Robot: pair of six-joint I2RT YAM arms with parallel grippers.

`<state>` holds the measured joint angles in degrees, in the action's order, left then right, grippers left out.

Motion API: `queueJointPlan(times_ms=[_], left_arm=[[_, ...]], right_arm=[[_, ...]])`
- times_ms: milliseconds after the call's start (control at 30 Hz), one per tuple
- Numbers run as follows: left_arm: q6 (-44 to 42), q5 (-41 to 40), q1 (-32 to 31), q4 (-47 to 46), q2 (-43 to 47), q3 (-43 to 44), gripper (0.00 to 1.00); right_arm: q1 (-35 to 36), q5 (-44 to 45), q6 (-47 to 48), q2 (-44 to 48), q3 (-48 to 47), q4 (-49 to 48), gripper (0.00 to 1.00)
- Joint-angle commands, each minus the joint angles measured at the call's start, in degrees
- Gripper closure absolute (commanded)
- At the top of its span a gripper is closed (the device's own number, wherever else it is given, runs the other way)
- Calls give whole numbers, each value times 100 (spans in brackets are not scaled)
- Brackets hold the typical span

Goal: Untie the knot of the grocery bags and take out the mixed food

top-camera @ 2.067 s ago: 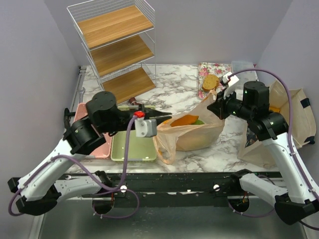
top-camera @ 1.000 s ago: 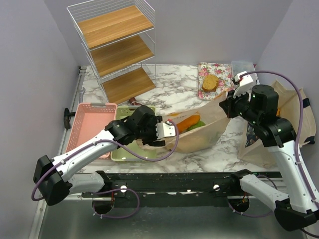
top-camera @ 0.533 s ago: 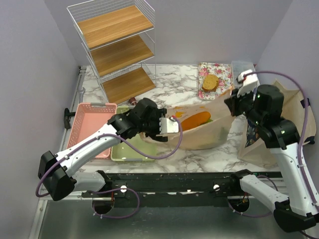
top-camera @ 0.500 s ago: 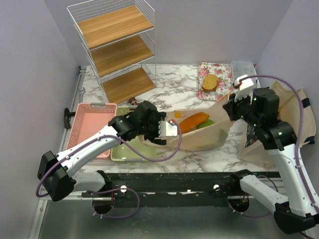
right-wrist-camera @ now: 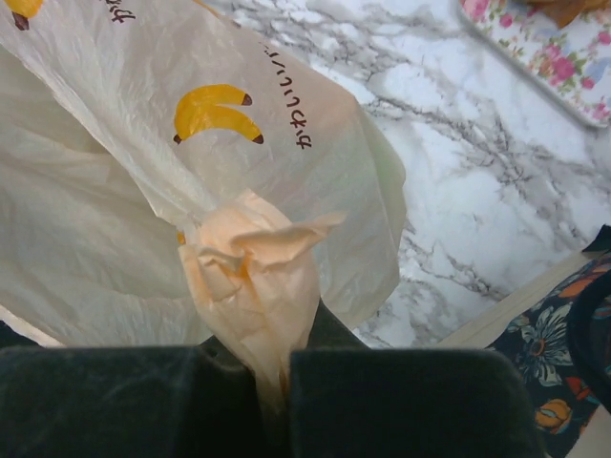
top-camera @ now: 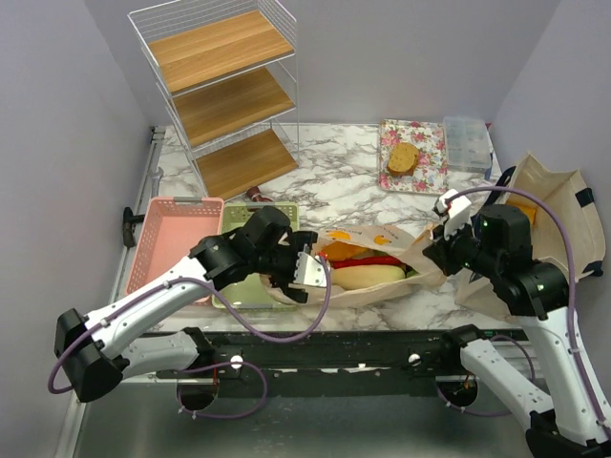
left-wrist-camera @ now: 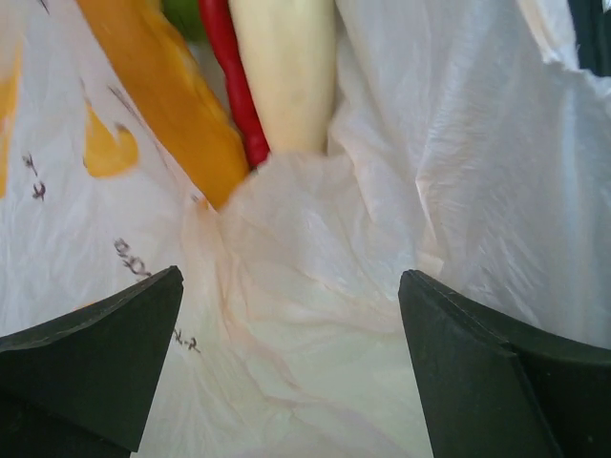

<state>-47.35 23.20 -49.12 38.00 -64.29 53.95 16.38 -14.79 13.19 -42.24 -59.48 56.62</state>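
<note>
A tan grocery bag [top-camera: 382, 286] with orange print lies on the marble, its mouth gaping toward my left gripper [top-camera: 307, 272]. Inside it show an orange packet [top-camera: 339, 251], a long red chilli [top-camera: 382, 260] and a pale radish [top-camera: 368, 277]. In the left wrist view the open fingers [left-wrist-camera: 95, 363] straddle crumpled bag film [left-wrist-camera: 315, 315] without pinching it, with the orange packet [left-wrist-camera: 162, 95], chilli [left-wrist-camera: 234, 86] and radish [left-wrist-camera: 286, 67] just beyond. My right gripper [top-camera: 431, 253] is shut on the bag's twisted handle [right-wrist-camera: 253, 267] at the bag's right end.
A green basket [top-camera: 241, 294] and a pink basket [top-camera: 177, 243] sit under my left arm. A wire shelf [top-camera: 224, 86] stands at the back left. A floral tray [top-camera: 420, 176] with a bread slice, a clear box [top-camera: 470, 141] and a canvas tote [top-camera: 558, 205] are on the right.
My left gripper has opened and let go of the bag's left end. The right arm has come down with the handle, so the bag now lies low and its food shows.
</note>
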Motion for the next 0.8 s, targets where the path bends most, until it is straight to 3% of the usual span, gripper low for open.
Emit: queueJointPlan(times_ms=[0,67,133,200,267,467,767], left_arm=[[538,790,-327,-485,332,471,2],[846,841,-513,-922,299,553,17],[1017,854,-694,-1215,128,653,46],[1276,674,-826,-1499,-182,750,65],[1438,470,-934,-1692,-529,864,74],[931,-210,-1354,-2480,-1322,598,79],[1809,-2106,-1175,-4548,-2436,708,50]], right_arm=[[-47,-12,97,166,-142,-157,97],[-47,-35,63,263,-177,-264,97],[-47,-52,-2,349,-206,-354,96],[-47,-73,-40,402,-219,-385,96],[-47,-32,-33,442,-222,-372,95],[-48,307,-235,689,-200,-696,94],[-47,476,-523,737,10,-1289,89]])
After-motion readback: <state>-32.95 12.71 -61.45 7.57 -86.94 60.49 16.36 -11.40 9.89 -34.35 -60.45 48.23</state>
